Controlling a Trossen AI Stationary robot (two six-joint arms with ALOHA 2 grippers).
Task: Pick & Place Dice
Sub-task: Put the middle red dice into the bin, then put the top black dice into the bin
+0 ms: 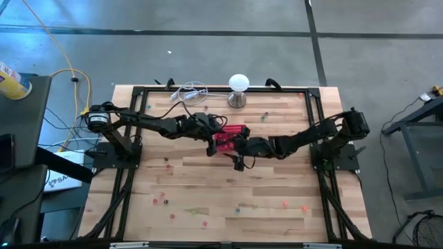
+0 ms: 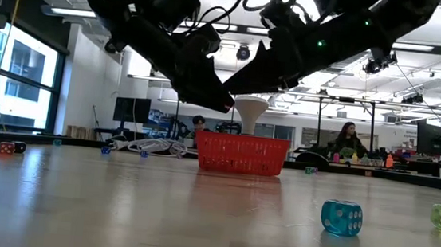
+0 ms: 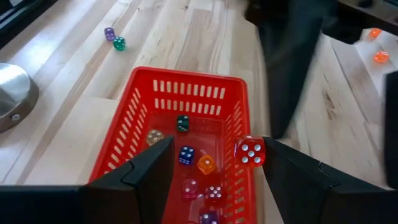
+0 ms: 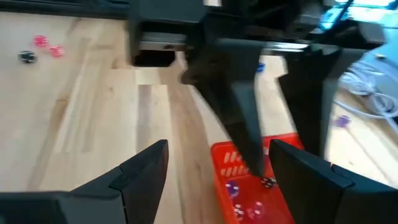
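Overhead, table-level and both close wrist cameras all share the red basket (image 1: 230,137)

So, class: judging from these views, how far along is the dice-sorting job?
Partly done: several dice already lie in the red basket. In hand: a red die sits by the open left tool above the basket, apparently just let go. The open right tool hovers alongside, empty. Left: many dice across the table, such as a blue one.

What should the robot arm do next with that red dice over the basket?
Probably lift the left gripper away: its fingers are open, and the red die is at a fingertip above the red basket, apparently dropping in among the other dice.
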